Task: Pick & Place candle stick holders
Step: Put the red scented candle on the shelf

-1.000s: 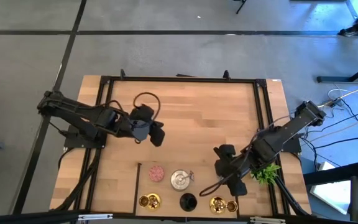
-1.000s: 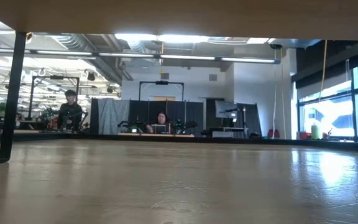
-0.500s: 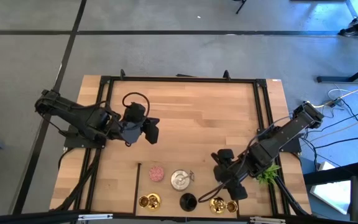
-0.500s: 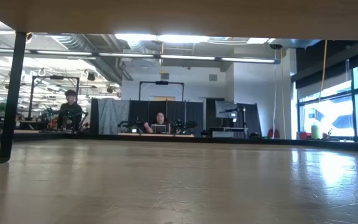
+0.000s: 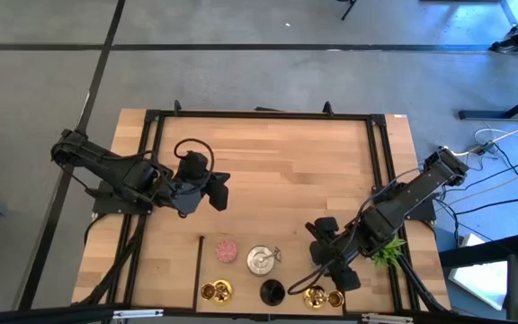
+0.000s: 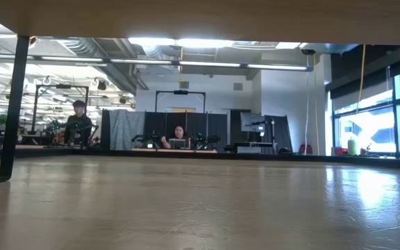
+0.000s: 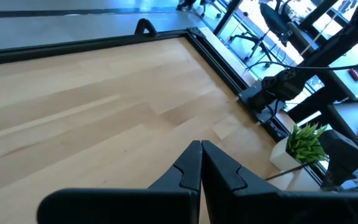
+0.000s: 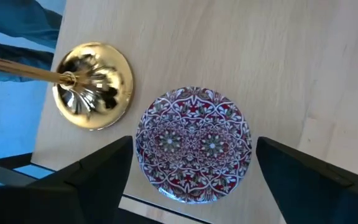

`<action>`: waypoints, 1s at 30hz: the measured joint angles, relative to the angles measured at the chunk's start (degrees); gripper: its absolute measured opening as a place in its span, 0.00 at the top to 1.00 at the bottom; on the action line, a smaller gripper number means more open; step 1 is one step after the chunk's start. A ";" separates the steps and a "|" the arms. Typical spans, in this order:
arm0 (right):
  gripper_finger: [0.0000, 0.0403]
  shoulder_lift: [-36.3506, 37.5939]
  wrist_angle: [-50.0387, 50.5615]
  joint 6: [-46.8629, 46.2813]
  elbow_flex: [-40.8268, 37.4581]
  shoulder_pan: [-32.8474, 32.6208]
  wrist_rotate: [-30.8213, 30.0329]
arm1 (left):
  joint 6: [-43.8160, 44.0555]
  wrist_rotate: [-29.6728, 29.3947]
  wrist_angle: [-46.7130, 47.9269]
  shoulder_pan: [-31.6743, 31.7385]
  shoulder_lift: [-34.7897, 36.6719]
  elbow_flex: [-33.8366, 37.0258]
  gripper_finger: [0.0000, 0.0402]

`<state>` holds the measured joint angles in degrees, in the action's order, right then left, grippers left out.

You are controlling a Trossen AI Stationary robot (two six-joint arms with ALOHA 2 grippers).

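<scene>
Both arms are matte black, built of slim jointed links with boxy wrist blocks. A thin black cable loops above the left arm (image 5: 120, 171). The right arm (image 5: 394, 211) is the same. The left fingers (image 7: 188, 168) are flat, dark wedges tapering to points

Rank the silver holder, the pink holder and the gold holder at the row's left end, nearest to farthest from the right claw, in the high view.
From the right claw:
1. Silver holder, middle of the row, nearest.
2. Pink holder, just left of the silver one.
3. Gold holder, left end by the table's near edge, farthest.
</scene>
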<state>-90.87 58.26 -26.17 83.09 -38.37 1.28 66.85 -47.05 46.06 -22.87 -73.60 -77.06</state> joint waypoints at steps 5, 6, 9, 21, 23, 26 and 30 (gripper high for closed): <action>0.14 0.00 -0.24 0.30 0.00 0.00 0.00 | -0.01 -0.44 0.01 -0.01 -0.01 0.00 1.00; 0.14 0.00 -0.26 0.49 0.00 0.00 0.00 | -0.02 -0.68 0.00 -0.06 -0.02 0.00 1.00; 0.14 0.00 -0.24 0.50 0.00 0.00 0.00 | -0.02 -1.89 0.00 -0.39 -0.02 0.00 1.00; 0.14 0.00 -0.24 0.66 -0.02 0.00 -0.02 | -0.04 -1.96 0.02 -0.39 -0.04 0.00 1.00; 0.14 0.00 -0.26 0.66 -0.02 0.00 -0.05 | -0.06 -1.92 0.02 -0.39 -0.04 0.00 1.00; 0.14 0.00 -0.36 0.66 -0.02 0.00 -0.98 | -0.04 -1.88 0.02 -0.42 -0.04 0.00 1.00; 0.14 0.00 -0.35 0.66 -0.02 0.02 -1.77 | -0.06 -1.90 0.03 -0.76 -0.04 0.00 1.00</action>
<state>-90.87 57.91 -25.52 83.07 -38.35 -0.49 66.78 -48.95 46.10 -23.64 -73.65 -77.06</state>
